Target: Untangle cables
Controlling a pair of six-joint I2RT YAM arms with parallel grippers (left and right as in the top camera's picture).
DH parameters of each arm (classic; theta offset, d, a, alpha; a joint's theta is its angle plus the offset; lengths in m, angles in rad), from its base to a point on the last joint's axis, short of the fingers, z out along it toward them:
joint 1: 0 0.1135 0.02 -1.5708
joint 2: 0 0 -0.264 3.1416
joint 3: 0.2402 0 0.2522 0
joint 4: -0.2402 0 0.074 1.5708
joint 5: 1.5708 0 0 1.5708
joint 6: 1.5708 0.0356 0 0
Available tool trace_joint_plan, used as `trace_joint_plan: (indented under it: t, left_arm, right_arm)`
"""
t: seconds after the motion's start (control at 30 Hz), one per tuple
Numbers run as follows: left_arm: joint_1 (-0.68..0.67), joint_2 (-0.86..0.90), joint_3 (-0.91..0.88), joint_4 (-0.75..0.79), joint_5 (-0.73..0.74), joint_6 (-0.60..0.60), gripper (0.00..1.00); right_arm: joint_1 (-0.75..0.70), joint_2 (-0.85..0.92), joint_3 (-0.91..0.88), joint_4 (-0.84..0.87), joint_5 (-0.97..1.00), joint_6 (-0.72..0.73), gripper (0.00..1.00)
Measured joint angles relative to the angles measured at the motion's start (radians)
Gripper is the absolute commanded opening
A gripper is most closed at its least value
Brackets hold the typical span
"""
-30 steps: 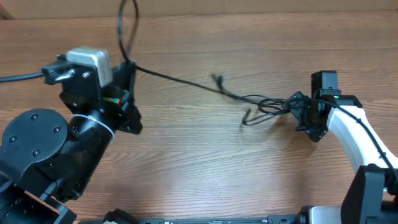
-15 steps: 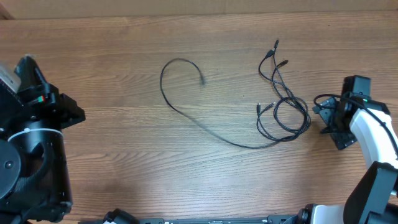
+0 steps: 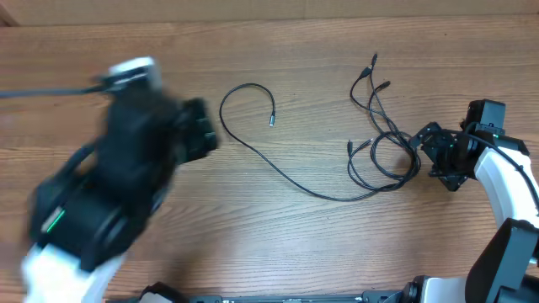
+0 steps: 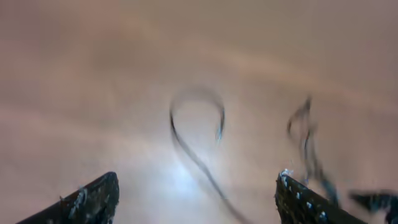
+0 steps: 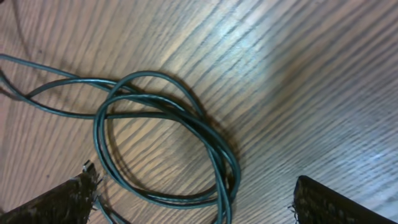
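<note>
Black cables [image 3: 324, 195] lie loose on the wooden table [image 3: 278, 252], one long strand curling left from a coil just beside the right claw [image 5: 194, 180]. Both claws are spread, gripping nothing; the left claw [image 4: 197, 178] hovers, blurred.

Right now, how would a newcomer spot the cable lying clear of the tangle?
On the wooden table, look midway between the left gripper and the tangle by the right gripper. Unlike those loops, the long cable there is a single strand, its far end curled into an open, pale-tipped hook.
</note>
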Motion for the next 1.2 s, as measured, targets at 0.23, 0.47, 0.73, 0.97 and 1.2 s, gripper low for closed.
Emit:
trace_joint_plan:
  t: [0.23,0.47,0.73,0.97,1.2]
  left_arm:
    - [-0.023,0.321,-0.021,-0.045,0.250,-0.226,0.82]
    - [-0.160,0.500,-0.024,0.116,0.408,-0.368,0.70]
    - [-0.285,0.711,-0.024,0.272,0.575,-0.728,0.68]
    - [-0.331,0.896,-0.024,0.457,0.715,-0.940,0.54]
    - [-0.382,1.004,-0.024,0.482,0.774,-1.103,0.59]
  right_arm:
    - [0.000,0.000,0.000,-0.005,-0.006,-0.008,1.00]
    - [-0.014,0.000,0.000,-0.053,0.011,-0.015,1.00]
    - [-0.100,0.000,0.000,-0.082,0.017,-0.005,1.00]
    - [-0.106,0.000,0.000,-0.083,0.024,-0.003,1.00]
    - [-0.106,0.000,0.000,-0.085,0.022,-0.003,1.00]
